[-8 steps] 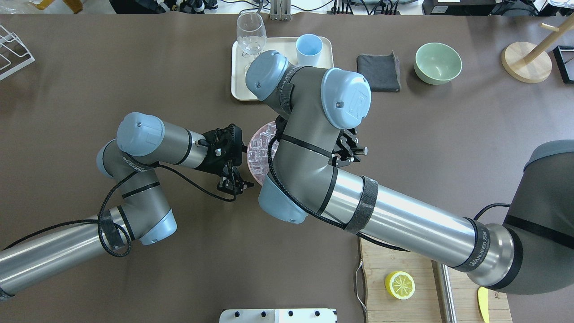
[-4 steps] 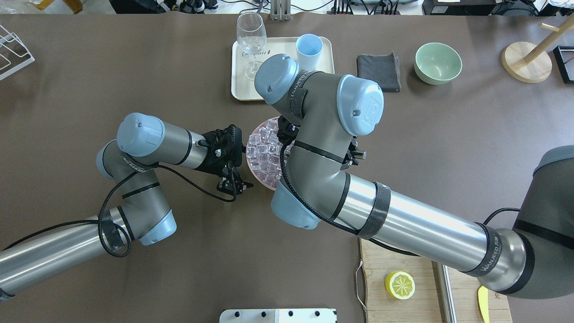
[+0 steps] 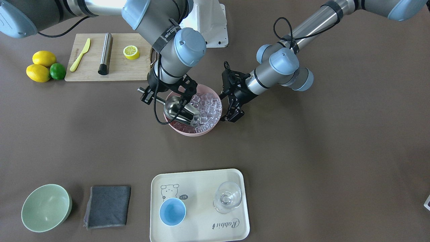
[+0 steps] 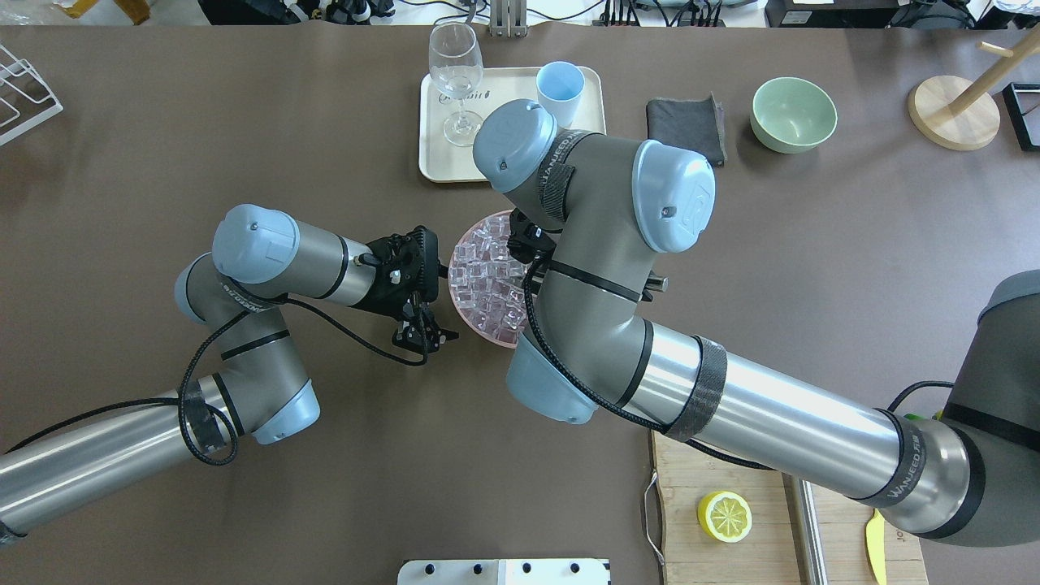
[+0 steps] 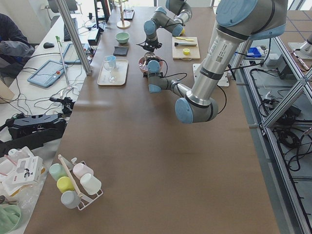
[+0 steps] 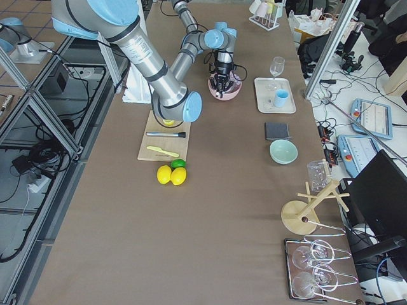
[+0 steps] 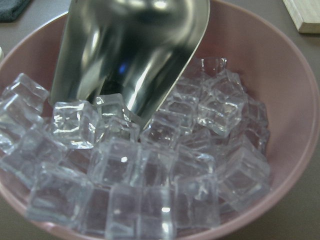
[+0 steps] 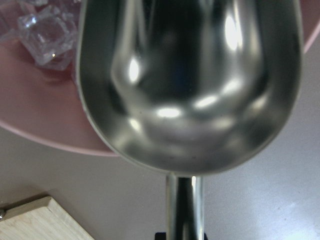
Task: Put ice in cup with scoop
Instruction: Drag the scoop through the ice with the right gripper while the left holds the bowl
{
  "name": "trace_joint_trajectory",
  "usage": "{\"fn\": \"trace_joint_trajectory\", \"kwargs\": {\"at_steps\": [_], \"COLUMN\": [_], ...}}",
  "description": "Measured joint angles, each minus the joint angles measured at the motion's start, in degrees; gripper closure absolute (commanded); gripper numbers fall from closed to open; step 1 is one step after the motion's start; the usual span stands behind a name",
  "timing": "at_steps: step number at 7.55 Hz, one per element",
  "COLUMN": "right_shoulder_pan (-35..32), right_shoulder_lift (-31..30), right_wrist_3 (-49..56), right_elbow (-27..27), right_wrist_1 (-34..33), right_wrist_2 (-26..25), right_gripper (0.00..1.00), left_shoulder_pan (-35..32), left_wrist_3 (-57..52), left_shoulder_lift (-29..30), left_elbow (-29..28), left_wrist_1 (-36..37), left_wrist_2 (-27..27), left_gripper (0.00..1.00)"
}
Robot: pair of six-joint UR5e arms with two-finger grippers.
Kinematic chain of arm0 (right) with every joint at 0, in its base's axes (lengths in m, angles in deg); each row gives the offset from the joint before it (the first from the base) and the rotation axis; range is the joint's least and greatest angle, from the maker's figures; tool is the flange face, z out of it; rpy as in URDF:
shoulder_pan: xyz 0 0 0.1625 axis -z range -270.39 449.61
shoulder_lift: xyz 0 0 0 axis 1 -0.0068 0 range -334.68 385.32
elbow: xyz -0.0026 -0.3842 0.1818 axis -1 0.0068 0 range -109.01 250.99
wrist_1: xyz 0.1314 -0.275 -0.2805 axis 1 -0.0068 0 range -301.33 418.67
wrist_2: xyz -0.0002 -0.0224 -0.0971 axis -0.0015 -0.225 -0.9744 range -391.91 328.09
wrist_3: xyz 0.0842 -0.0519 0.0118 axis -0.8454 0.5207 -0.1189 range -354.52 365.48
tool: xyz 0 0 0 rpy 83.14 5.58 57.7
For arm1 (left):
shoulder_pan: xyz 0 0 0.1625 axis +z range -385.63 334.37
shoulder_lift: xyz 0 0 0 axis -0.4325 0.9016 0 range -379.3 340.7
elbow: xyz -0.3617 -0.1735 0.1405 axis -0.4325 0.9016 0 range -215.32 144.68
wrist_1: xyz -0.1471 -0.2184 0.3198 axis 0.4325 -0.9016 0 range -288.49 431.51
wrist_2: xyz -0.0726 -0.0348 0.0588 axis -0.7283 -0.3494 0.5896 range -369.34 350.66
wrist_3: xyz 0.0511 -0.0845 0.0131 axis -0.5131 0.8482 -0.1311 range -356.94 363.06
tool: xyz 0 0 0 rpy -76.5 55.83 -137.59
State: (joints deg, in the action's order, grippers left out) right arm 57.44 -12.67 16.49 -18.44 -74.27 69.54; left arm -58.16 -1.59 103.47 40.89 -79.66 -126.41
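A pink bowl point(image 3: 192, 132) mid-table holds the ice point(image 3: 209, 103), a heap of clear cubes. The steel scoop point(image 3: 178, 109) lies tilted in that bowl, its lip pushed against the cubes point(image 7: 120, 165) and its trough point(image 8: 190, 85) empty. My right gripper point(image 3: 152, 95) is shut on the scoop's handle at the bowl's edge. My left gripper point(image 4: 422, 331) hangs open at the bowl's other side, its fingertips touching it. The light-blue cup point(image 3: 172, 211) stands upright and empty on the cream tray point(image 3: 201, 232), far from both grippers.
A clear wine glass point(image 3: 227, 197) shares the tray. A grey cloth point(image 3: 107, 205) and a pale green bowl point(image 3: 46, 207) lie beside it. A cutting board point(image 3: 90, 72) carries a lemon half, a yellow knife and a steel cylinder; whole lemons and a lime sit alongside.
My right arm has swung away to the right in the overhead view, uncovering more of the ice in the bowl. The left arm has stayed still.
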Motion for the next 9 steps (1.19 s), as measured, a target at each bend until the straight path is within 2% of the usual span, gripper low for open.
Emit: {"fn": "trace_joint_trajectory", "kwargs": {"at_steps": [5,9], "right_shoulder_pan": [0.00,0.00], "right_shoulder_lift": [-1.00,-2.14], "right_wrist_3": [-3.19,-5.35], "right_elbow": [-1.31,-2.28], "right_wrist_1": [2.81,4.53], "right_wrist_2": [0.52,1.39], "right_gripper": [1.00,1.00], "left_shoulder_pan": [-1.93,-2.03], "left_wrist_3": [-0.02,0.12], "left_shoulder_lift": [1.57,4.36], "left_elbow": [-2.43,-2.83], "left_wrist_1": [0.73,4.35], "left_wrist_2": [-0.61,-0.87], "left_gripper": [0.02,0.02]}}
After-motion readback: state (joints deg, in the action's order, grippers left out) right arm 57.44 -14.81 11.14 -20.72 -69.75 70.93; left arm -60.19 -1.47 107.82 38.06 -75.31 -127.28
